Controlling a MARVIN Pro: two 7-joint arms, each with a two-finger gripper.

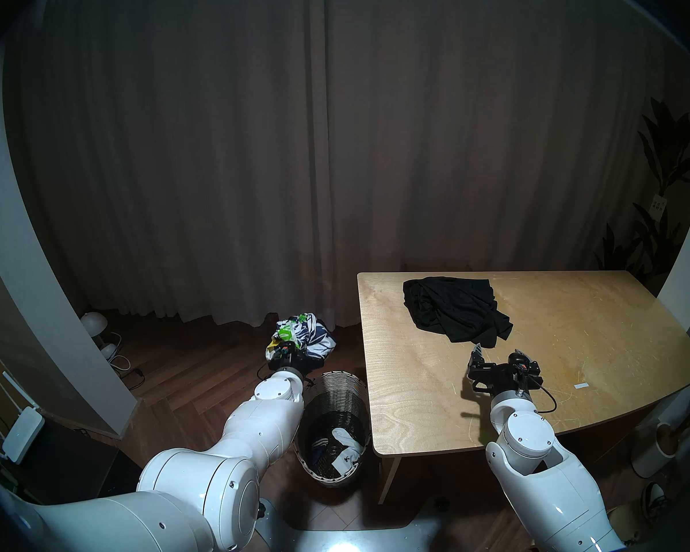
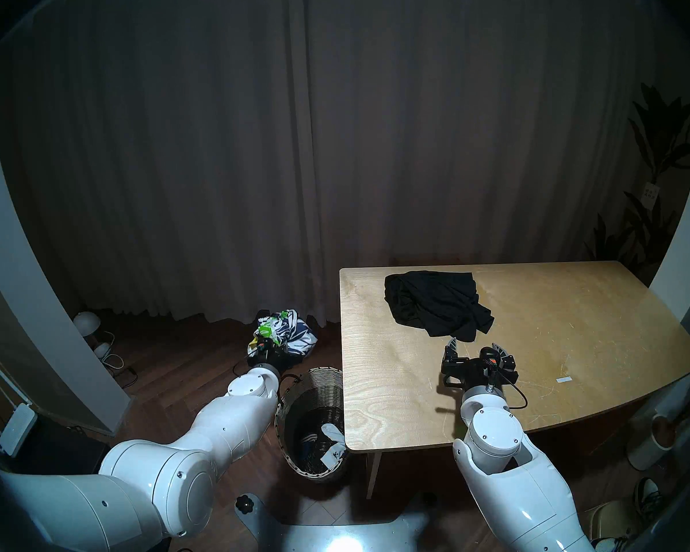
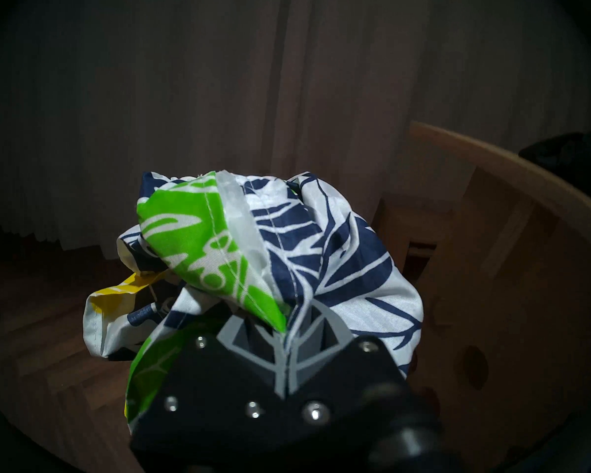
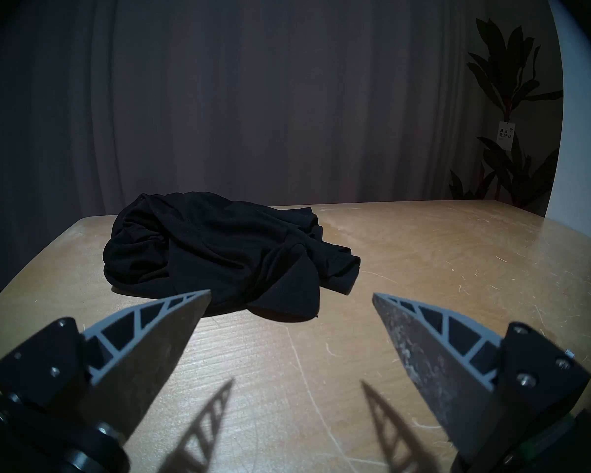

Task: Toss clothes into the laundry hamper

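Leaf-print garment (image 3: pixel 280 243) bunched over pinching left tool (image 3: pixel 284 329), fingertips buried; right tool (image 4: pixel 290 301) wide, empty

Scratched wood table (image 1: pixel 574 340), woven wicker hamper (image 1: pixel 337 384)

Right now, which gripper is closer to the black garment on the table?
Right. The right gripper hovers open just in front of the black garment. The left gripper is off the table's side, shut on the leaf-print garment.
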